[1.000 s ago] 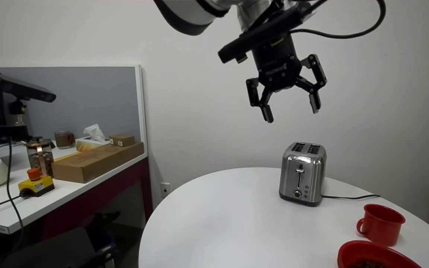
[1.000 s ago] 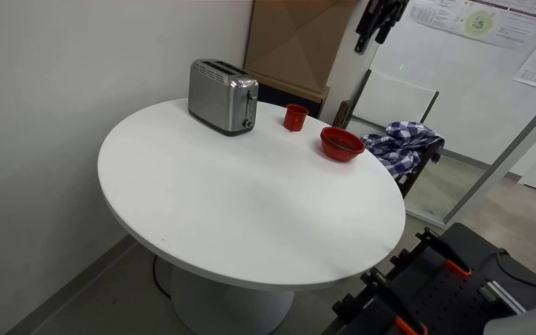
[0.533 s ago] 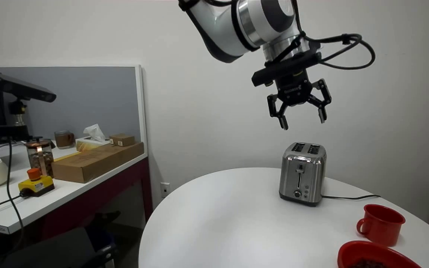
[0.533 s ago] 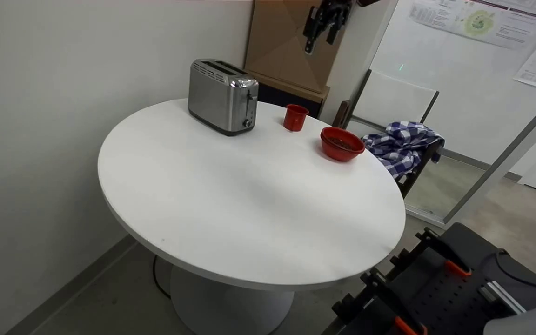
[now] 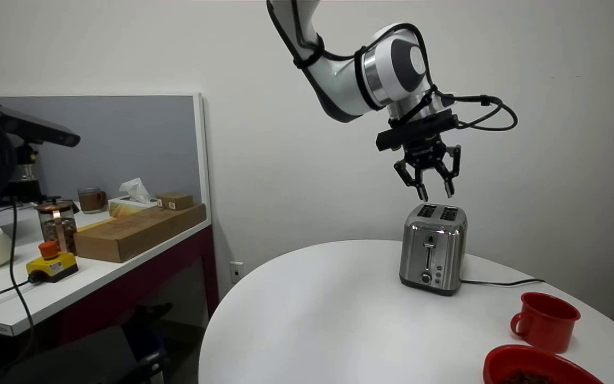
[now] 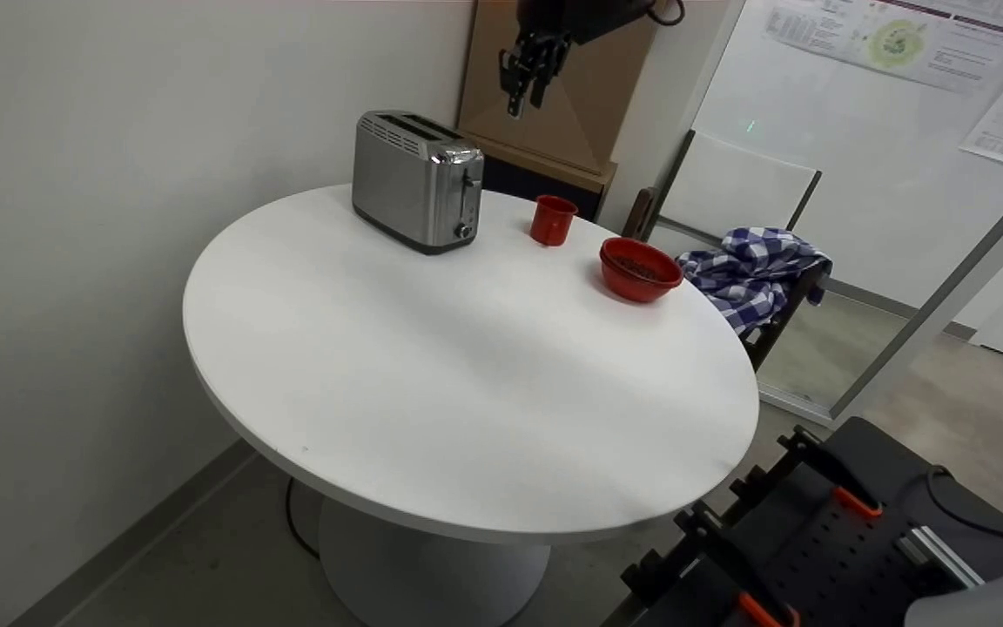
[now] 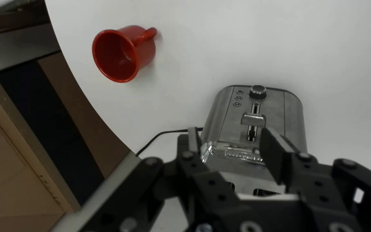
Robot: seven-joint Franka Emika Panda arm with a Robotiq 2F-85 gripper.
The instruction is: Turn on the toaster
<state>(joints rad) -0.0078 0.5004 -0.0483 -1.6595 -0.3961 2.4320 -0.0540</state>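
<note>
The shiny silver toaster (image 5: 413, 261) stands upright on the white round table and also shows in an exterior view (image 6: 393, 187). Its lever (image 5: 429, 245) sits in the upper part of the front slot. In the wrist view the toaster (image 7: 274, 111) shows its knob (image 7: 258, 91), buttons and lever (image 7: 253, 120). My gripper (image 5: 436, 195) is in the air near the toaster's top; in an exterior view the gripper (image 6: 526, 106) is up and right of the lever end. In the wrist view the gripper (image 7: 229, 133) is partly open and holds nothing. The toaster slots are mostly hidden there.
A red cup (image 5: 549, 322) and red bowls (image 6: 641, 292) with dark contents stand on the table (image 6: 432, 392). A thin dark cord (image 5: 501, 283) runs from the toaster. The wall (image 5: 307, 176) is close behind. A desk (image 5: 147, 246) with boxes stands at the side.
The arm has come down and moved toward the toaster. The gripper's fingers have drawn closer together but remain apart. The toaster, cup and bowls have not moved.
</note>
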